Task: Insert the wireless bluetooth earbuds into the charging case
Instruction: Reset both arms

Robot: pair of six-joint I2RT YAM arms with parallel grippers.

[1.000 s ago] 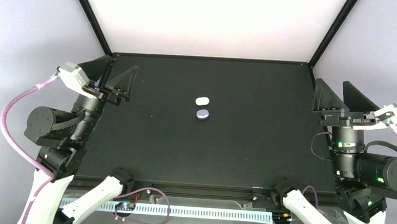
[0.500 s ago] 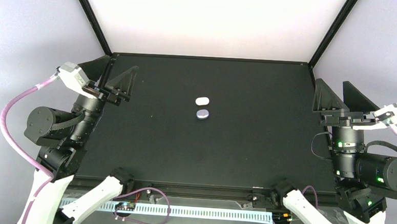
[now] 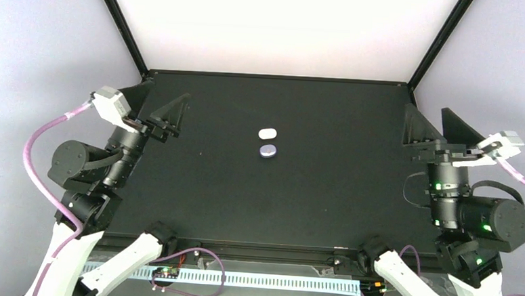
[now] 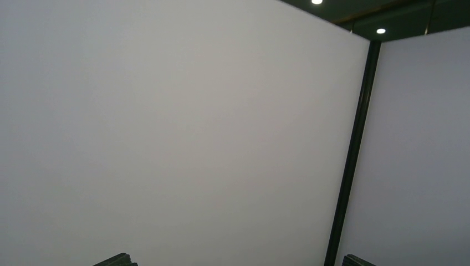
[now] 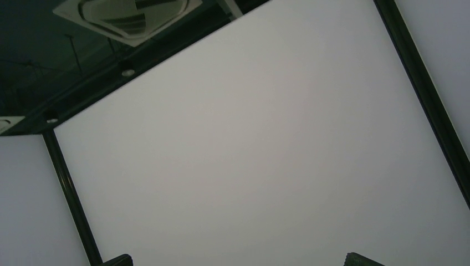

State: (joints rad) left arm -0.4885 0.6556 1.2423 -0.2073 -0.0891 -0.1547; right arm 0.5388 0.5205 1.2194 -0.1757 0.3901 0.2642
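Two small oval cases lie at the middle of the black table (image 3: 325, 192): a white case (image 3: 267, 133) and, just in front of it, a purple-grey case (image 3: 268, 150). Both look shut. No earbuds show in any view. My left gripper (image 3: 156, 103) is open and empty at the table's left edge, raised and far from the cases. My right gripper (image 3: 437, 127) is open and empty at the right edge. In the left wrist view (image 4: 235, 262) and the right wrist view (image 5: 238, 261) only the dark fingertips (image 4: 113, 260) (image 5: 360, 259) show, wide apart, against a white wall.
Black frame posts (image 3: 120, 25) (image 3: 438, 42) rise from the table's far corners, with a white back wall (image 3: 280, 27) between them. A post also shows in the left wrist view (image 4: 349, 166).
Both arms have shifted a little inward and up: the left gripper moved right, the right gripper moved left. The cases have not moved.
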